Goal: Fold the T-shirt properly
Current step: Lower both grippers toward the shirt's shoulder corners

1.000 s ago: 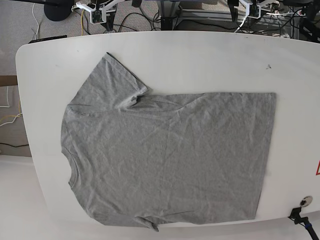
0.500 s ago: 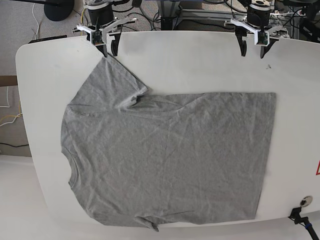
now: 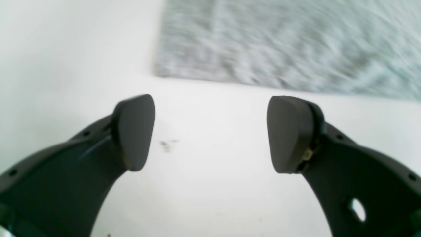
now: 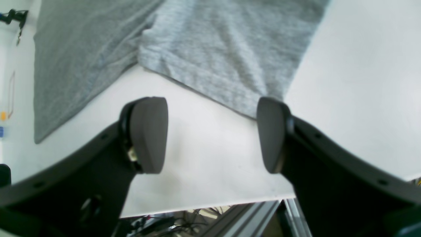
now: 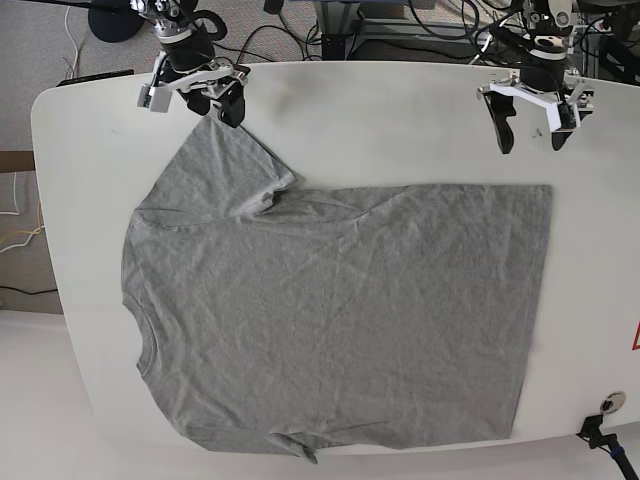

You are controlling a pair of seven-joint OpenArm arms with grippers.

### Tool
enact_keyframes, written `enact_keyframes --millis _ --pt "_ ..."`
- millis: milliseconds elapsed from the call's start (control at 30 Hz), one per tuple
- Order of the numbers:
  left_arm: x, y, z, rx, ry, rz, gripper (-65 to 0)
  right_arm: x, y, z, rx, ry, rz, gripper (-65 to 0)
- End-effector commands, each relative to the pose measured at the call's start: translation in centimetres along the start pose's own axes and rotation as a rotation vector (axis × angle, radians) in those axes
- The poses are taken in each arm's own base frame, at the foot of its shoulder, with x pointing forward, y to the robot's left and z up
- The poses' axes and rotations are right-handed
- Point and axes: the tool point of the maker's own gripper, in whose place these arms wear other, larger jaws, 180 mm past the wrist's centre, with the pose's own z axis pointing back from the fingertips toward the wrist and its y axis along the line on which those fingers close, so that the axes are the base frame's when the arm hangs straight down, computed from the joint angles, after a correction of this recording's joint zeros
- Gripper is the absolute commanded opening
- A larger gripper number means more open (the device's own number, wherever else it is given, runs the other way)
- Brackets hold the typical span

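The grey T-shirt point(image 5: 340, 310) lies spread flat and wrinkled on the white table point(image 5: 380, 110), neck at the left and hem at the right in the base view. No lettering shows. My right gripper point(image 5: 215, 106) hovers open at the tip of the far sleeve point(image 5: 225, 160). The right wrist view shows that sleeve point(image 4: 230, 49) just beyond the open right gripper point(image 4: 212, 135), its corner beside one fingertip. My left gripper point(image 5: 531, 138) hangs open above bare table, short of the hem's far corner point(image 5: 545, 190). In the blurred left wrist view, the left gripper point(image 3: 210, 131) is empty, with the T-shirt point(image 3: 279, 42) ahead.
Cables and stands point(image 5: 330, 25) crowd the floor behind the table's far edge. A small dark mark point(image 3: 166, 144) is on the table under the left gripper. A round fitting point(image 5: 611, 403) and a black clip point(image 5: 598, 436) sit at the near right corner.
Both arms have come in from the far edge toward the shirt. Both grippers' jaws have spread wider. The T-shirt has not moved.
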Motion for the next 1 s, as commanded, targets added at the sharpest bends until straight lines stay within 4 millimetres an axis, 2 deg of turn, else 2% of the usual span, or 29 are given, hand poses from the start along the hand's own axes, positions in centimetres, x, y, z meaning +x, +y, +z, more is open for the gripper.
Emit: enact_keyframes --millis 0,200,333,467,600,967 --pt "1.0 0.1 -0.3 -0.006 -0.020 0.041 -14.8 1.4 -0.6 0.4 0.006 -0.021 -0.055 -24.1" --pt "2.1 2.0 -1.2 0.044 -0.014 0.058 -14.8 2.4 -1.7 0.7 0.014 0.024 -0.177 -24.1" --pt "2.7 1.7 -1.6 0.023 -0.032 0.045 -14.8 2.3 -1.3 0.6 0.039 0.053 -0.227 -24.1" --pt "2.1 1.6 -1.8 0.010 -0.017 0.046 -14.8 0.3 -2.0 0.1 0.024 0.109 -0.296 -24.1" --pt "1.5 1.8 -2.0 0.016 -0.002 0.054 -14.8 -0.5 -2.9 -0.4 0.005 0.128 -0.318 -24.1" --pt "1.5 1.9 -2.1 0.015 -0.001 0.052 -14.8 -0.5 -3.5 -2.4 0.004 0.138 -0.345 -24.3"
